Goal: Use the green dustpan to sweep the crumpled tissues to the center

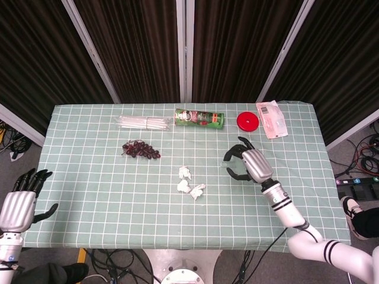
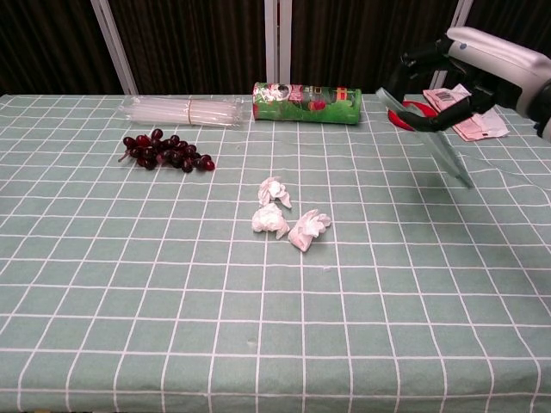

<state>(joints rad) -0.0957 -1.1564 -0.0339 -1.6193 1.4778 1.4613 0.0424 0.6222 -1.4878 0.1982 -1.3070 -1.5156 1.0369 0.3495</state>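
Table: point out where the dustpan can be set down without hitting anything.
Bare cloth spans the near half of the table, below the tissues, and the stretch right of them under the right hand holding the dustpan. The far edge is crowded: straws, grapes, can.

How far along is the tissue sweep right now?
Mostly done, it looks: three tissues sit bunched near the middle of the table. The right hand holds the dustpan off to the right, raised above the cloth and apart from the pile. The left hand hangs open beyond the table's left edge. Possibly left: one more nudge to tighten the cluster, then setting the dustpan down.
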